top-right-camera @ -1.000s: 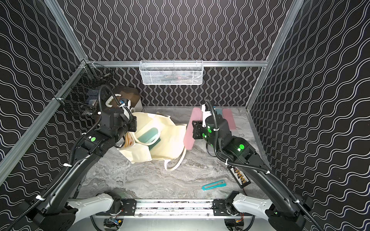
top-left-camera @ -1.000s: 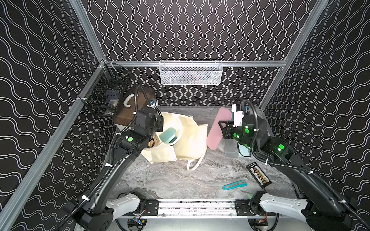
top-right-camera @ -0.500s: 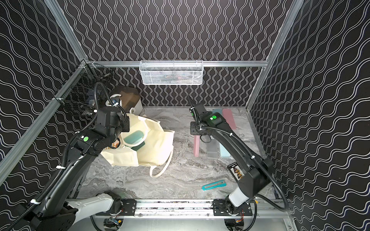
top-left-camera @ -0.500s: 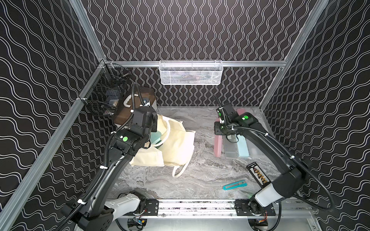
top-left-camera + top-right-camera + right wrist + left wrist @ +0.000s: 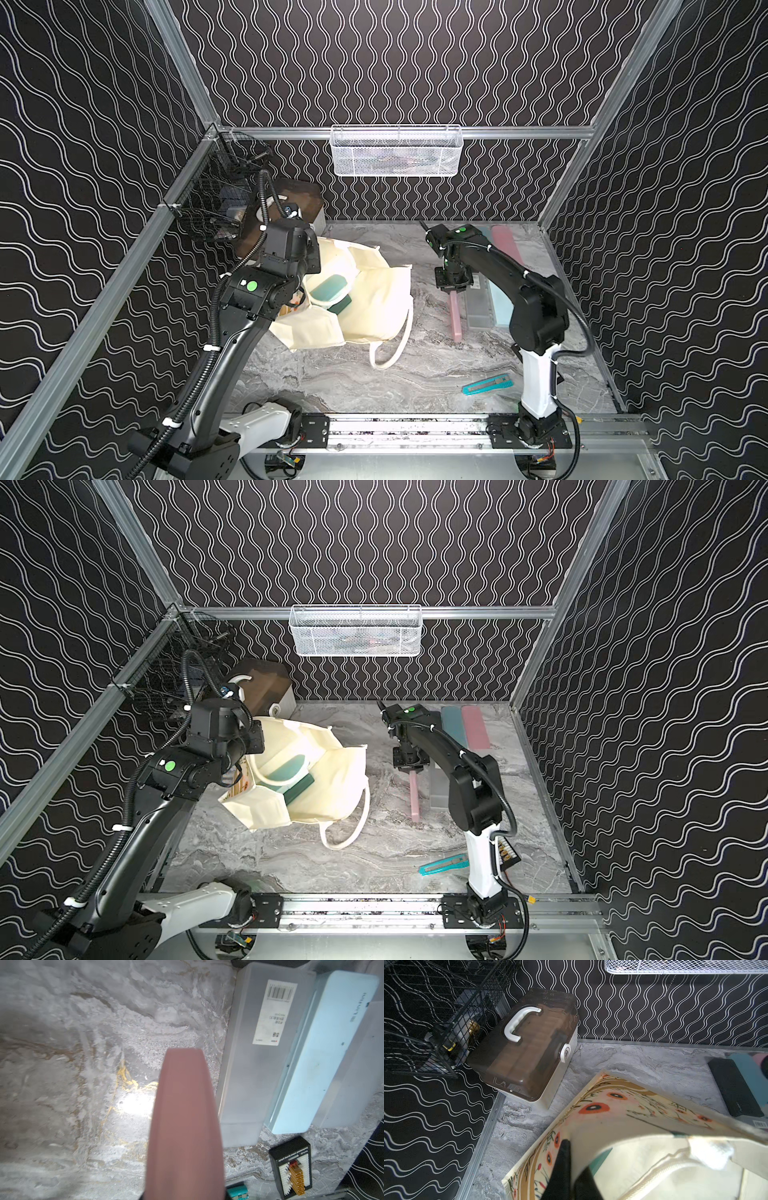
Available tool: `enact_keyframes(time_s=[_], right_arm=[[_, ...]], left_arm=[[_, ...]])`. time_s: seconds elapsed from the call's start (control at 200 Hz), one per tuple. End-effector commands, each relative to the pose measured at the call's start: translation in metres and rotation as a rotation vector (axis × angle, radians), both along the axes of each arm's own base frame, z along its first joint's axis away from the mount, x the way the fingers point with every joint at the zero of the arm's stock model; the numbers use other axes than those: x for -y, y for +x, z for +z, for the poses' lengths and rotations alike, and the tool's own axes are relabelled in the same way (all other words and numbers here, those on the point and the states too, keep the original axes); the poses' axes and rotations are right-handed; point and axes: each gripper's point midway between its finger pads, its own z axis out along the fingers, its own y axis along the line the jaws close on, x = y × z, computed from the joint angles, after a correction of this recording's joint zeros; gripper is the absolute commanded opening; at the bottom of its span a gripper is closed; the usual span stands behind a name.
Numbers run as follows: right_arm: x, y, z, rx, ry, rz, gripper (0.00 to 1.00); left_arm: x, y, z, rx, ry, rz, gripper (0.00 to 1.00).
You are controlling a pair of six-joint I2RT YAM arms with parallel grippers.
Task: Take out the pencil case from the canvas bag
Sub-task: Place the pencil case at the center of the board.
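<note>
The cream canvas bag (image 5: 374, 299) (image 5: 328, 779) lies open at the left middle of the table, and its floral side (image 5: 602, 1118) shows in the left wrist view. My left gripper (image 5: 575, 1156) is shut on the bag's rim, with fabric pinched between its black fingers. A teal-green case (image 5: 328, 289) lies inside the bag. My right gripper (image 5: 453, 286) (image 5: 409, 766) is shut on one end of the long pink pencil case (image 5: 456, 320) (image 5: 185, 1126). The case is outside the bag, on its edge, low at the table. I cannot tell whether it touches the table.
A translucent case (image 5: 478, 309) (image 5: 245, 1064) and a light blue case (image 5: 324, 1053) lie right of the pink one. Two more cases (image 5: 463, 727) lie at the back right. Also there: a brown-lidded white box (image 5: 525, 1043), a teal knife (image 5: 486, 384), a black bit holder (image 5: 291, 1167), and a white wall basket (image 5: 395, 151).
My right arm has swung the pink pencil case down from high up to table level beside the other cases. My left arm has pulled the bag a little to the left.
</note>
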Motion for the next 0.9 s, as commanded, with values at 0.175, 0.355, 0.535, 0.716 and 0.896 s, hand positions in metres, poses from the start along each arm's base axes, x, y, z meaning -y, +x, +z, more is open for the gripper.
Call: enact_keyframes(time_s=[0.175,0.355,0.535,0.716,0.896], right_arm=[[0.022,0.006,-0.028,-0.086,-0.178,-0.037,0.19],[0.017,0.009,-0.036,-0.095,-0.171,-0.049,0.39],[0.003,0.01,-0.029,-0.07,-0.105,-0.049,0.56],[-0.015,0.009,-0.016,-0.024,0.01,-0.037,0.65],[-0.031,0.006,0.013,0.109,0.193,-0.004,0.68]], left_arm=[[-0.008,-0.001,0.01,0.066,-0.036,0.038,0.0],[-0.008,0.0,0.007,0.058,-0.045,0.036,0.0],[-0.005,0.002,0.0,0.042,-0.063,0.027,0.0],[-0.004,0.003,-0.005,0.03,-0.065,0.021,0.0],[-0.002,0.004,-0.005,0.025,-0.056,0.009,0.0]])
